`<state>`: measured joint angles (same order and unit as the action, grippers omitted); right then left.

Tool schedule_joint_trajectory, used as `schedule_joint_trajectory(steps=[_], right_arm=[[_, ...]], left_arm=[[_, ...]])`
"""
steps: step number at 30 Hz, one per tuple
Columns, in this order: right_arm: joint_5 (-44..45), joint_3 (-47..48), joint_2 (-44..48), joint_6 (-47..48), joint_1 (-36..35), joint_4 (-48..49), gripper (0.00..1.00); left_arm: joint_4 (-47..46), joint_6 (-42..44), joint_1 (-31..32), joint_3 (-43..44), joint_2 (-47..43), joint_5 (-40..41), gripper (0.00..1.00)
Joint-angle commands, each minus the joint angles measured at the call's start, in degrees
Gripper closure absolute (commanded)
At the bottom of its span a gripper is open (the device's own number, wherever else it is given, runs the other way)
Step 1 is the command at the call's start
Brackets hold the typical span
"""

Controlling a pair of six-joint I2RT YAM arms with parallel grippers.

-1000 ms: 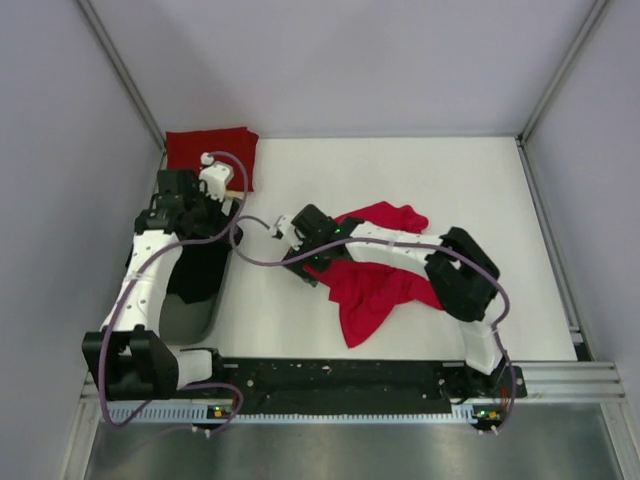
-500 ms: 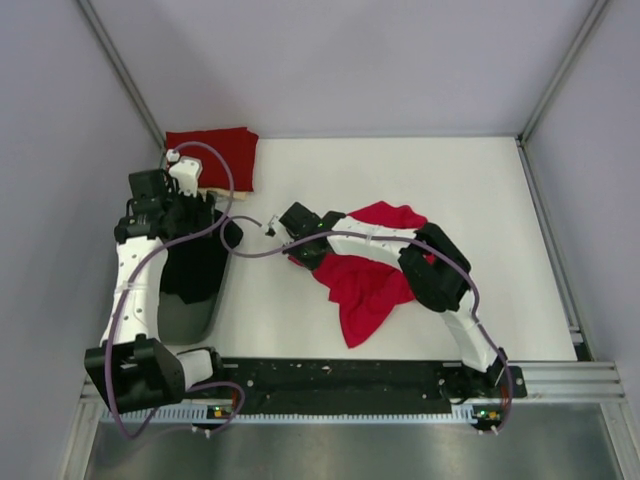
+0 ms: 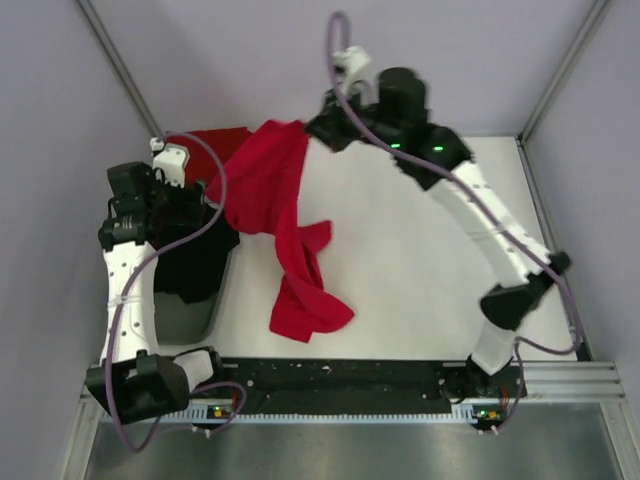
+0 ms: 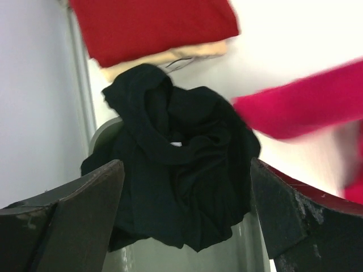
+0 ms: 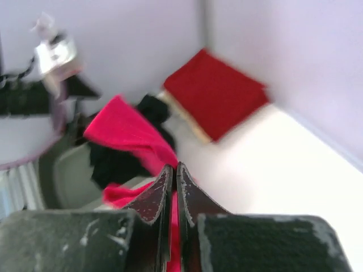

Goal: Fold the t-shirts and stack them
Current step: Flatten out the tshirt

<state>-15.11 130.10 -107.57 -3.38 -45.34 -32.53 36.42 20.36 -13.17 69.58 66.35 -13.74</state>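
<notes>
My right gripper (image 3: 325, 125) is raised high near the back wall and shut on a loose red t-shirt (image 3: 285, 210). The shirt hangs from it in a long drape, its lower end bunched on the table (image 3: 430, 250). In the right wrist view the fingers (image 5: 164, 187) are pressed together with red cloth (image 5: 127, 127) below them. A folded red t-shirt (image 3: 215, 145) lies in the back left corner on a cream t-shirt (image 4: 187, 54). My left gripper (image 3: 195, 205) is open, holding nothing, above black cloth (image 4: 176, 153).
A grey bin (image 3: 185, 315) at the left edge holds the crumpled black cloth (image 3: 200, 260). Walls enclose the table on the left, back and right. The black rail with the arm bases (image 3: 340, 380) runs along the near edge.
My right gripper has shut on the red t-shirt and swung it up from the table's middle to the back left. The left arm has drawn slightly left.
</notes>
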Motion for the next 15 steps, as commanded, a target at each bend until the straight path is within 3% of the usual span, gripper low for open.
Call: schedule_joint_trajectory(steps=[1,3,8,11,15], right_arm=[[-0.6,-24.56,20.87,-14.26,17.36,10.28,1.0],[-1.76,-43.34,27.55,-17.79,24.3,14.41,1.0],[1.49,-68.89,36.02,-21.22,34.69,19.7,1.0],[1.49,-78.13,36.38,-22.37,39.0,21.63,1.0],[2.02,-81.59,35.33,-21.15,40.24,22.25,1.0]], left_arm=[[1.36,2.4,0.25,3.19,-1.04,-16.71,0.06],[2.24,2.93,2.7,3.98,-0.43,-19.74,0.07],[6.45,9.16,18.93,4.69,2.99,-14.84,0.13],[8.83,12.06,30.09,1.62,5.36,-12.72,0.18],[10.33,16.46,45.9,-4.96,8.27,-9.12,0.19]])
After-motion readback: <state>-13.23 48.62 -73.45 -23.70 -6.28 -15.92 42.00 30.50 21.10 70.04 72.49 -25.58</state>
